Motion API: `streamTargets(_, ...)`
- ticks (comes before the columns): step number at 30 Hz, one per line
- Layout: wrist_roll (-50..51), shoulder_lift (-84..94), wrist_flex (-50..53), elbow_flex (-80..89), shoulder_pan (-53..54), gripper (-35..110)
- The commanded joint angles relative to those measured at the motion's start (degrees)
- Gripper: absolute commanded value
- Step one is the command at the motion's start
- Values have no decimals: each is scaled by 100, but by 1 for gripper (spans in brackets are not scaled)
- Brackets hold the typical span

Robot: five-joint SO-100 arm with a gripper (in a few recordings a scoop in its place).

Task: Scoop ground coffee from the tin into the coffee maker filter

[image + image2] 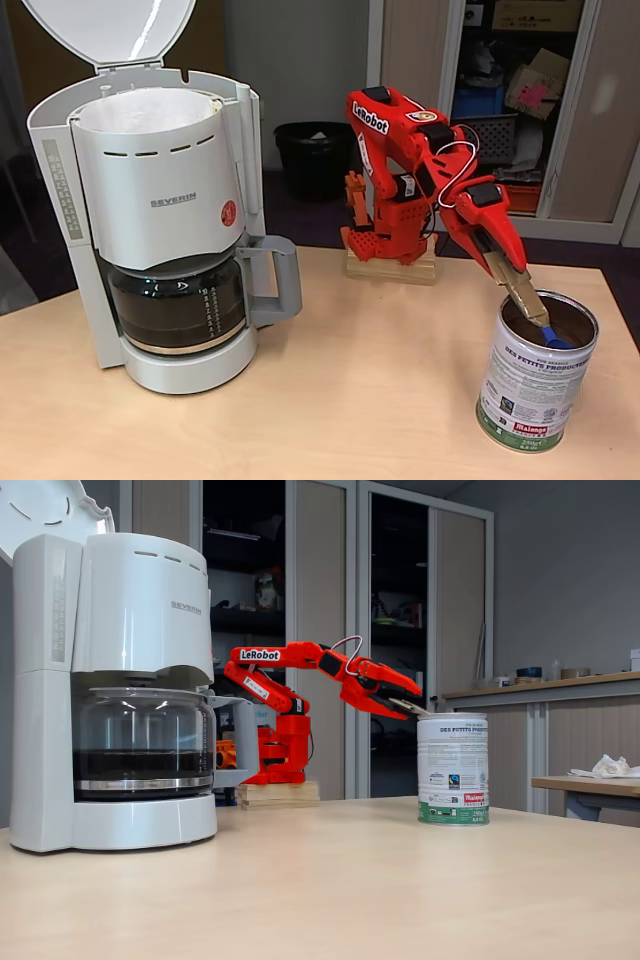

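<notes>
A light wooden table (pixel 330 400) is seen in both fixed views, and its top is smooth and pale. Three things are set right on it. In a fixed view, the white coffee maker (pixel 165 220) is stood at about 9 o'clock on the table, with dark liquid in its glass pot. The shiny tin (pixel 535 385) is stood at about 4 o'clock, well apart from the coffee maker. A small wooden block (pixel 392 268) is placed at about 12 o'clock, near the far edge, and the red arm's base is carried on it.
</notes>
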Motion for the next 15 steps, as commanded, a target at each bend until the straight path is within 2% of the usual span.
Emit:
streamTargets(1,18,35,-26,-88,-88,14)
streamTargets(15,62,-79,-554,237,-88,11)
